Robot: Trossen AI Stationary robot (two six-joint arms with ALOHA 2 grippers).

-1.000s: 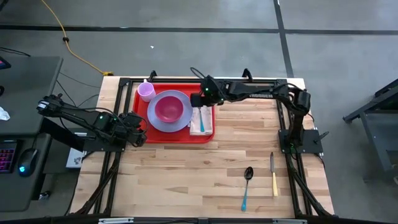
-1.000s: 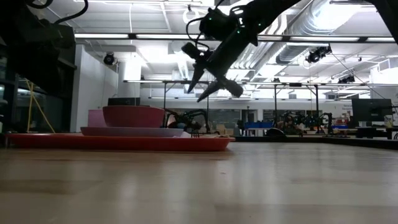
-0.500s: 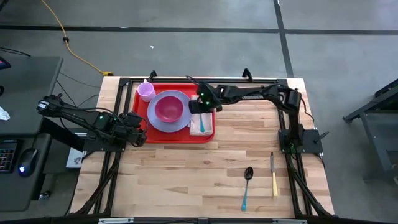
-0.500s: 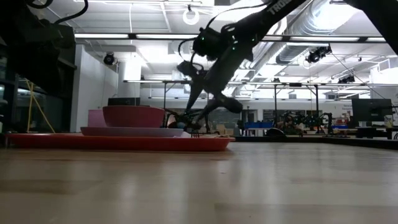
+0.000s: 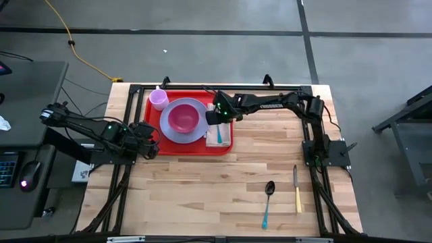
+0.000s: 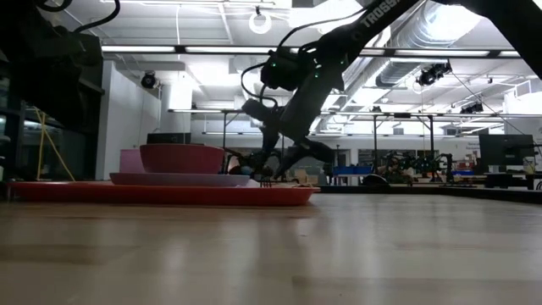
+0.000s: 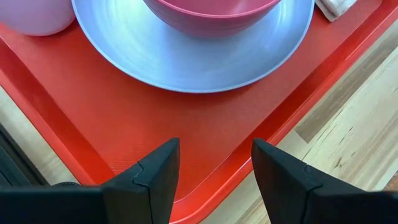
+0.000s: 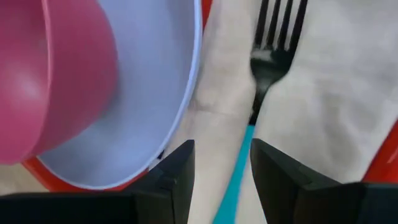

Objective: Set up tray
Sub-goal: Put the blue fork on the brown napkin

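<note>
The red tray point(image 5: 196, 148) lies at the table's far left. On it stand a lavender plate point(image 5: 196, 132) with a pink bowl point(image 5: 182, 118), a pink cup point(image 5: 158, 99), and a white napkin point(image 5: 219, 137) with a fork point(image 8: 267, 56) lying on it, black tines and teal handle. My right gripper point(image 8: 221, 180) hangs open low over the napkin point(image 6: 284, 165), one finger on each side of the fork's teal handle point(image 8: 241, 163), touching nothing that I can see. My left gripper point(image 7: 214, 174) stands open over the tray's near left corner point(image 5: 155, 140).
A spoon with a teal handle point(image 5: 268, 202) and a knife with a yellow handle point(image 5: 297, 192) lie on the bare wood near the table's right front. Between them and the tray the wood is free. Black frame rails run along the table's edges.
My right gripper has come down toward the napkin and fork on the tray, tipping a little steeper, and has stayed open. The tray and what stands on it have kept their places.
</note>
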